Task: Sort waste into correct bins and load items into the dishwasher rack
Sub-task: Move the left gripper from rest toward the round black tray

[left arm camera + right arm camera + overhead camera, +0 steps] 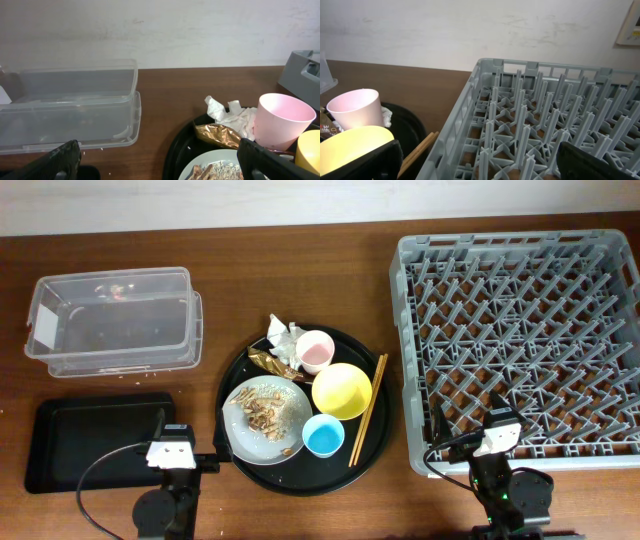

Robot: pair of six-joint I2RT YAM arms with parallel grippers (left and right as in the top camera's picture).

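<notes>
**Hovering at the near edge, both grippers empty**

Left gripper [157,149]: fingers spread wide, nothing between them. It sits over the right end of the shallow black rectangular tray [90,442], which is matte with a low rim.

Right gripper [480,147]: also wide open and holding nothing. It is over the near-left corner of the large square grey plastic rack [405,350], whose stiff upright pegs form a grid. No dish is in it.

Between the arms, a large round black tray [226,385] carries everything.
- Nearest is the grey-white round plate [238,438], with beige-brown crumbly food scraps [262,408] heaped on it.
- The small light-blue cup [324,436] is just beside the plate's right, mouth up.
- Behind that sits the yellow bowl [342,390], smooth, mouth up.
- The pair of thin wooden chopsticks [366,412] lies along the tray's right side. Their long axis runs near to far, and the far ends lean right over the rim.
- Farther back the small pink cup [315,351] stands upright.
- The crumpled white paper tissue [285,335] is touching the pink cup's left, with the gold-brown wrapper [265,360], shiny and creased, beside it.

Far left is the clear plastic rectangular tub [45,330], open-topped, with a few specks inside.

Judgement: nothing is sorted yet. The tissue lies ahead and to the right of the left fingers, so the left arm is the nearer one for the waste. The chopsticks and bowl sit closer to the right arm. The tissue should compress under a pinch, but the loose scraps will not, so the plate probably needs tipping.
</notes>
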